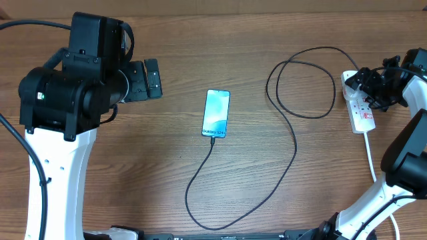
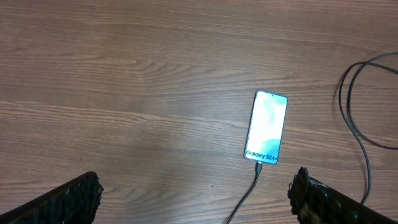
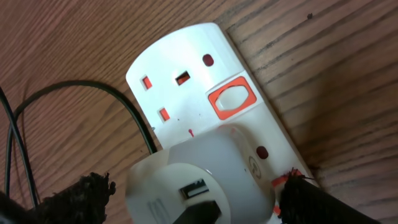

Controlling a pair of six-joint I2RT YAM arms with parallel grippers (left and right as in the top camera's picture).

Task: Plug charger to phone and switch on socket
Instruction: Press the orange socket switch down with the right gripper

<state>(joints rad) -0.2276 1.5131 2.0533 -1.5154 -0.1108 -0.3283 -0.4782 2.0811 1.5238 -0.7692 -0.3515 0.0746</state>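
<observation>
"Galaxy S24+", low on phone [image 2: 267,127] screen

even bright light, soft shadows

table [image 1: 200,40]: one, wood-grained.
phone [image 1: 216,113]: one.
charger [image 1: 293,143]: one black cable, with one closed loop near the socket.
socket [image 1: 361,112]: one white strip.
cord [image 1: 371,157]: one, white and thick, running from the socket.
adapter [image 3: 205,168]: one, white, seated in the socket.
USB port [image 3: 194,190]: one, on the adapter's face.
switch [image 3: 232,98]: one in full view, white with a red surround; a second red edge lower down, too hidden to count.
outlet [image 3: 168,93]: two free, with red slots.
left arm [image 1: 60,100] and right arm [image 1: 407,160]: two in all.
left gripper [image 1: 145,80]: one, with two fingers.
right gripper [image 1: 371,89]: one, with two fingers.
</observation>
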